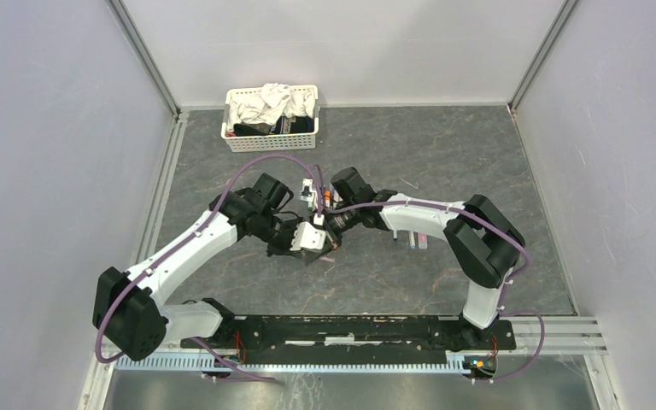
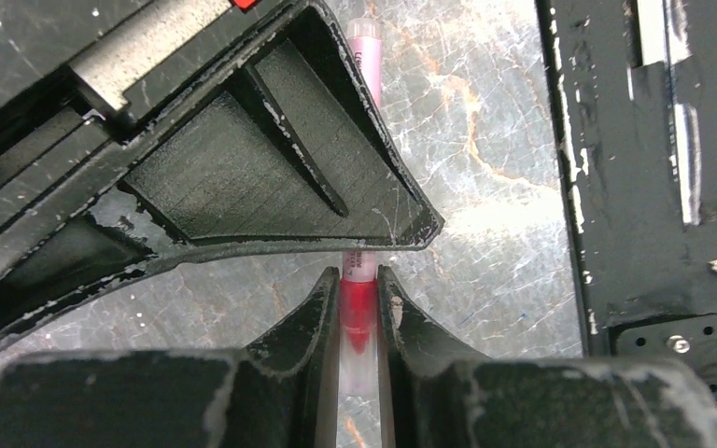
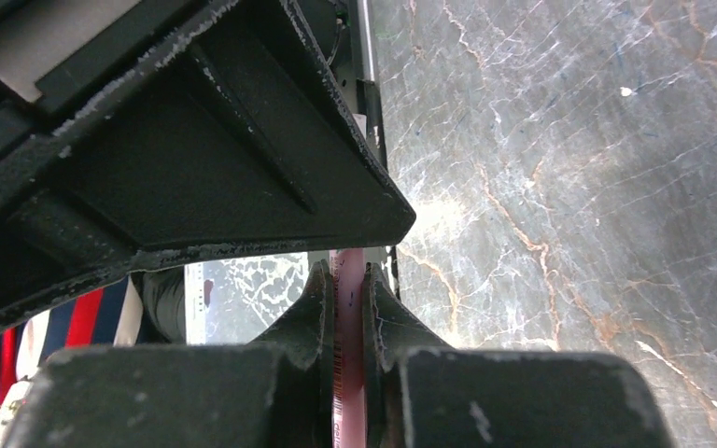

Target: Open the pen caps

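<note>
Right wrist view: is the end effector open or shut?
Shut: the right end effector clamps the thin pink plastic pen barrel between its black fingers.

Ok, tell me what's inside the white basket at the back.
The white basket holds crumpled white cloths on top and dark striped fabric nearer its front wall. Anything beneath them is covered.

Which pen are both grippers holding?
The pink-tipped pen, clamped in the left gripper and right gripper; the other pens lie loose on the table beside the right arm.
</note>
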